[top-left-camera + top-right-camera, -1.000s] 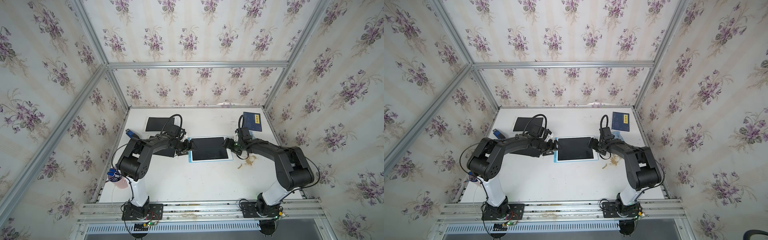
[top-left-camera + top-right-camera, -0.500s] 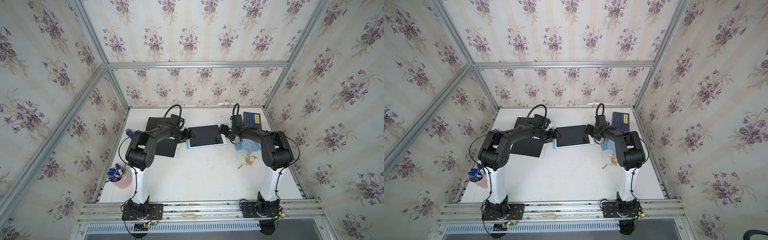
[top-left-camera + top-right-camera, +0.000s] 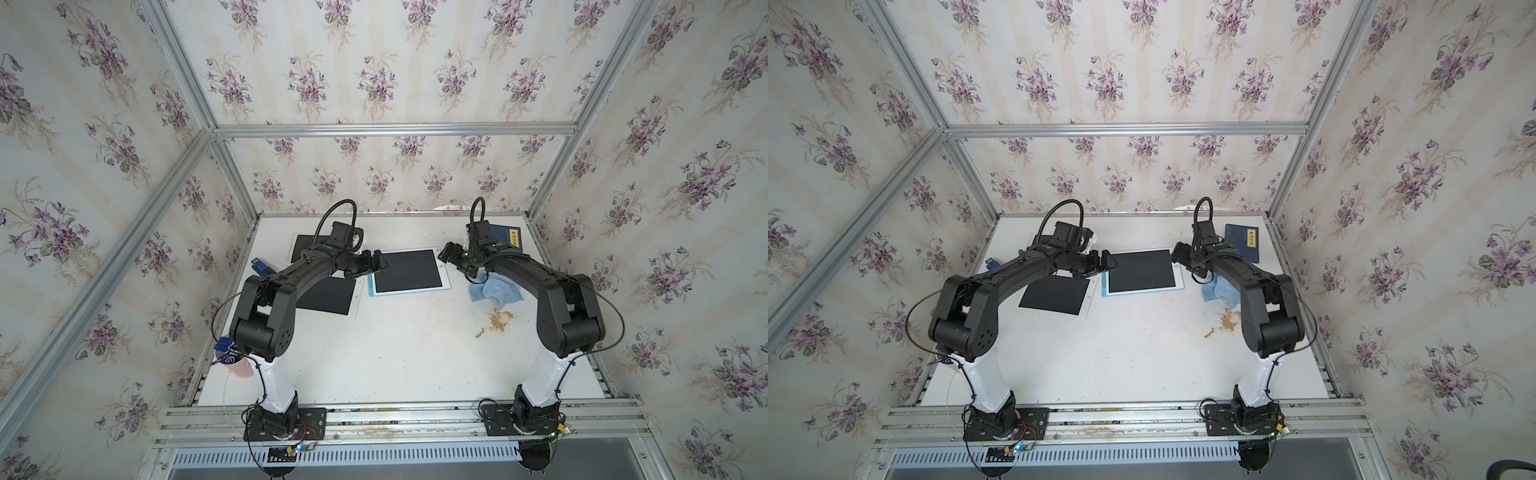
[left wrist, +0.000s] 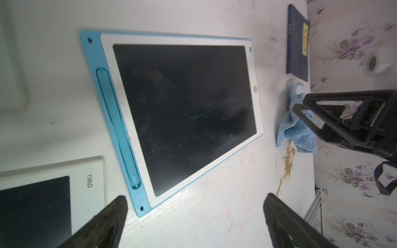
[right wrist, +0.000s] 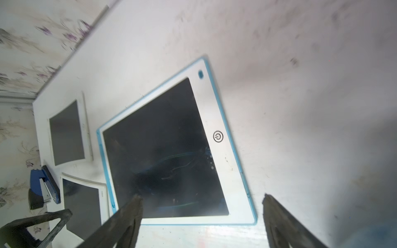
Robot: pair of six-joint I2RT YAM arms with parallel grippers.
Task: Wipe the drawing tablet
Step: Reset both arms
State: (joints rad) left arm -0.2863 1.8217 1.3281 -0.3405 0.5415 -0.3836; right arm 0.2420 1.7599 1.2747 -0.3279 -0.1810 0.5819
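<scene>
You see a white counter (image 3: 395, 345), flat and smooth, with pale pink smears and a patch of brown crumbs (image 3: 500, 318) on the right side. The walls carry wallpaper (image 3: 374, 79) with purple flowers, and aluminium bars (image 3: 395, 129) run along their edges. The drawing tablet (image 3: 407, 271) lies flat at the far middle of the counter: a rectangle with a light blue rim, a white border and a dark screen that shows dust and faint bluish lines. A soft blue cloth (image 3: 496, 291) lies crumpled near it on the right, not touching. Your left end effector (image 4: 195, 198) and right end effector (image 5: 202, 197) stand wide and empty, one at each short side of the tablet.
</scene>
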